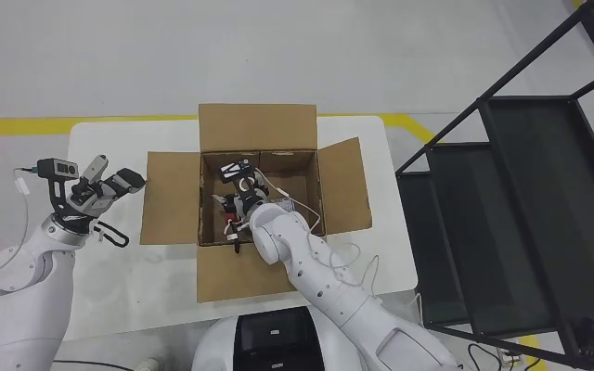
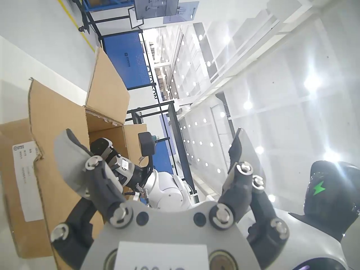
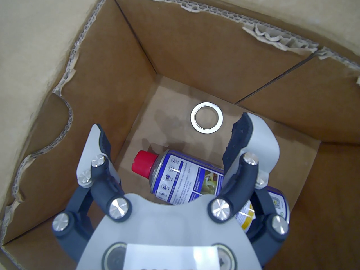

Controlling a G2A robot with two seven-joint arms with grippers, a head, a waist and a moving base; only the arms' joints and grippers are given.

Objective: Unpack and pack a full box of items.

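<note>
Right tool (image 3: 170, 130) inside box (image 3: 197, 43), released wide above spray can (image 3: 180, 175) lying on box floor: likely lining up pickup. Ring (image 3: 206, 130) beyond can. Left tool (image 2: 152, 139) released, empty, outside box, clear of the work.

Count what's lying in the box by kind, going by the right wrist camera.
Spray can: 1
Metal ring: 1
Total: 2 in sight; the right hand hides some of the box floor.
</note>
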